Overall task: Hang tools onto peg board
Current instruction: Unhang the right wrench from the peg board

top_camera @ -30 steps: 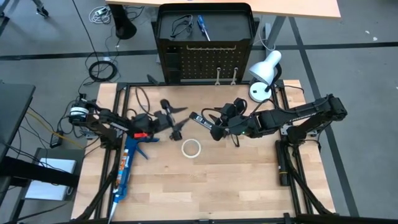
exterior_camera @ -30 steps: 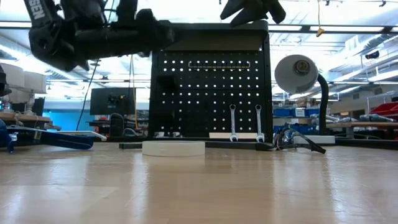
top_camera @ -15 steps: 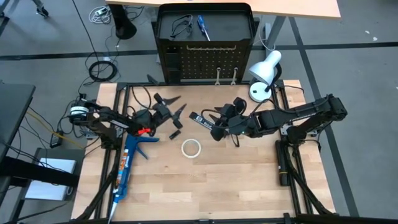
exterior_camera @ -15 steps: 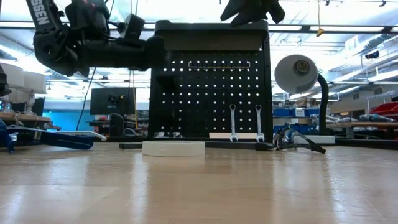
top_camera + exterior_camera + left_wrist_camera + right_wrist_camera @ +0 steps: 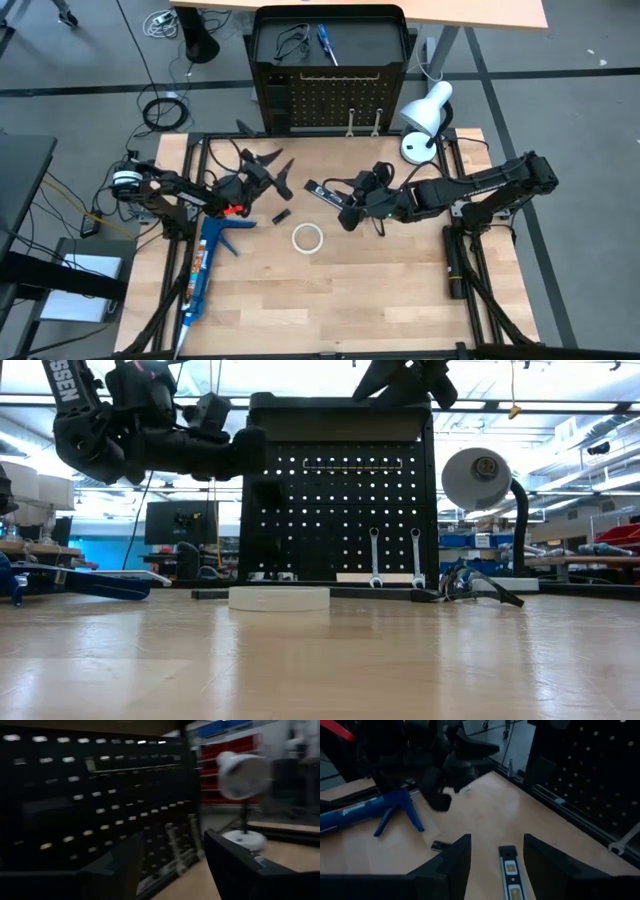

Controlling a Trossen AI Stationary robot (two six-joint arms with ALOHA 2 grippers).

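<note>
The black peg board (image 5: 330, 95) stands at the table's far edge, with two silver wrenches (image 5: 374, 560) hanging low on it. A blue-handled screwdriver (image 5: 326, 42) and black wire loops (image 5: 290, 42) lie behind its top. My left gripper (image 5: 273, 166) is open and empty, in the air in front of the board (image 5: 75, 795). My right gripper (image 5: 492, 865) is open above the near end of the black strip with white marks (image 5: 509, 875), which lies flat on the table (image 5: 322, 192). The white tape ring (image 5: 307, 237) lies flat mid-table.
A small black piece (image 5: 283, 215) lies on the table between the grippers. A blue caulk gun (image 5: 205, 262) lies at the table's left. The white desk lamp (image 5: 425, 118) stands at the far right corner. There is bare wood along the near edge.
My left gripper has gone from mid-table toward the far edge and the peg board, turning to face it, still open. The small black piece now lies uncovered where the gripper stood.
</note>
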